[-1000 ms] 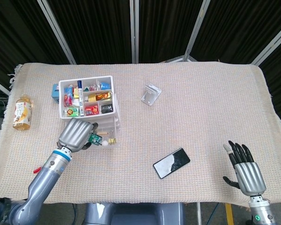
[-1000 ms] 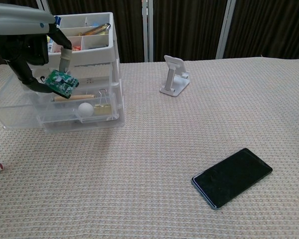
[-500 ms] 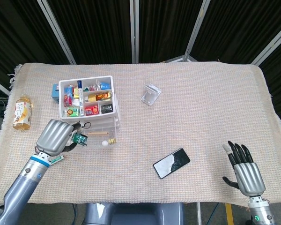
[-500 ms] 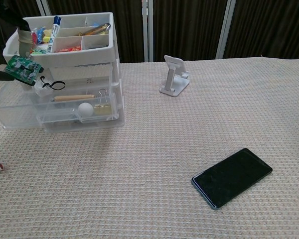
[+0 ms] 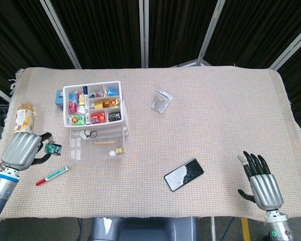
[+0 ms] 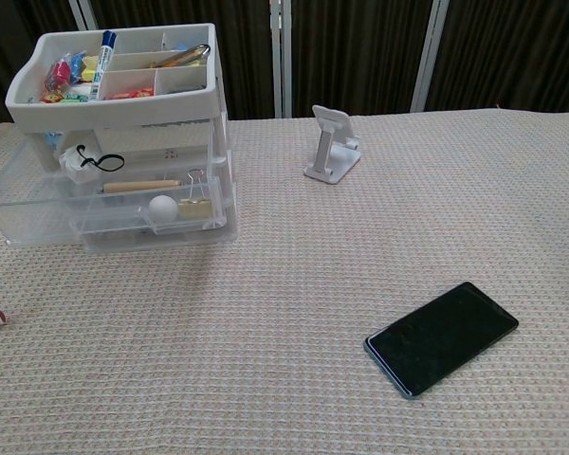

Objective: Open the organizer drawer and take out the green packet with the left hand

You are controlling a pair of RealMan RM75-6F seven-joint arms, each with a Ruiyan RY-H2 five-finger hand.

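Note:
In the head view my left hand (image 5: pixel 21 151) is at the table's left edge, left of the organizer (image 5: pixel 94 118), and pinches the green packet (image 5: pixel 53 148) at its fingertips. The clear organizer (image 6: pixel 123 142) has its drawers pulled out toward the front; the open drawer (image 6: pixel 38 204) shows in the chest view with a black clip, a pencil and a white ball inside. My right hand (image 5: pixel 261 184) rests open at the front right corner, fingers spread, holding nothing. Neither hand shows in the chest view.
A tea bottle (image 5: pixel 23 114) lies by the left edge behind my left hand. A red and green marker (image 5: pixel 52 175) lies in front of it. A black phone (image 5: pixel 183 174) lies front centre, and a white phone stand (image 5: pixel 161 101) sits behind it.
My left hand has carried the green packet out of the drawer and leftward to the table's left edge, leaving the chest view. The right hand has stayed still.

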